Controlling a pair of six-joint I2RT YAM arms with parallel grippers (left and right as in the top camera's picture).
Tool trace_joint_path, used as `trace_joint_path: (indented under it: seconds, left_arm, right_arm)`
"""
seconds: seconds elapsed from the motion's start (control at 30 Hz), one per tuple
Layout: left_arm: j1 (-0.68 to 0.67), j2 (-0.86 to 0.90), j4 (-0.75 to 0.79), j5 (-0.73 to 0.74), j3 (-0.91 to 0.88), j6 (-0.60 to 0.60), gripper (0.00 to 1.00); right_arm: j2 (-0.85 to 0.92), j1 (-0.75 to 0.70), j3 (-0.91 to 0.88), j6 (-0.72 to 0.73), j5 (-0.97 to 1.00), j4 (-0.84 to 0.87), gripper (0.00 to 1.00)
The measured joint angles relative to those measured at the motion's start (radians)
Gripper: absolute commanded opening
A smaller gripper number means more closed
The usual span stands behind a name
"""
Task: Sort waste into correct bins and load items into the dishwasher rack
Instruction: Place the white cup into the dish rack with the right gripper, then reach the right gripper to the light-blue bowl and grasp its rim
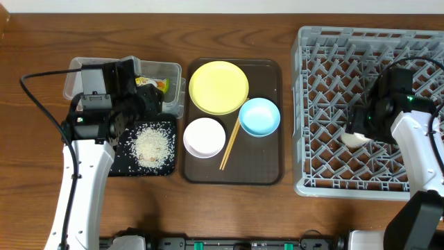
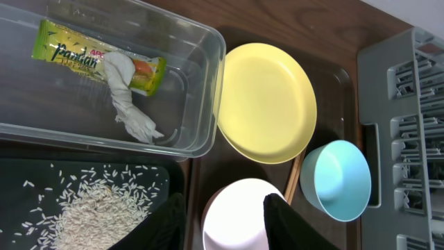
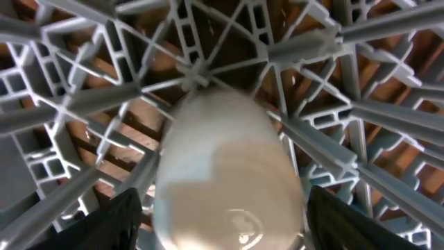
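Clear plastic rectangular tub, far left of the wooden table: holds the green-and-yellow printed snack wrapper, lying flat, with a twisted white paper scrap across it.

Shallow black rectangular tray, just in front of the tub: loose white rice grains, heaped mid-tray with strays around.

Brown serving tray, centre: yellow round plate at the back, light blue bowl touching its rim, white bowl in front, and wooden chopsticks lying between the two bowls.

Large grey plastic lattice rack, right: small pale cup on its side against the pegs, blurred in the wrist view.

Left gripper: fingers apart, nothing between them, hovering over the black tray's back edge.

Right gripper: inside the rack, fingers opening on both sides of the cup.
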Motion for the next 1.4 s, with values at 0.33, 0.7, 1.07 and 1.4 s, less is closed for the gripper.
trace_joint_path:
  seconds: [0.33,0.7,1.07,1.4]
  left_arm:
    - [0.0,0.0,-0.027,-0.001,0.0,-0.001,0.45]
    - [0.0,0.0,-0.213,-0.252,0.0,-0.066,0.49]
    - [0.0,0.0,-0.234,-0.364,0.0,-0.117,0.55]
    - [0.0,0.0,-0.234,-0.369,0.0,-0.118,0.56]
  right_arm:
    - [-0.085,0.008,0.05,-0.056,-0.234,0.146,0.73]
    - [-0.069,0.309,0.055,-0.294,-0.444,0.338,0.69]
    - [0.146,0.506,0.055,-0.357,-0.303,0.471,0.66]
    - [0.315,0.56,0.055,-0.363,-0.158,0.489,0.41]
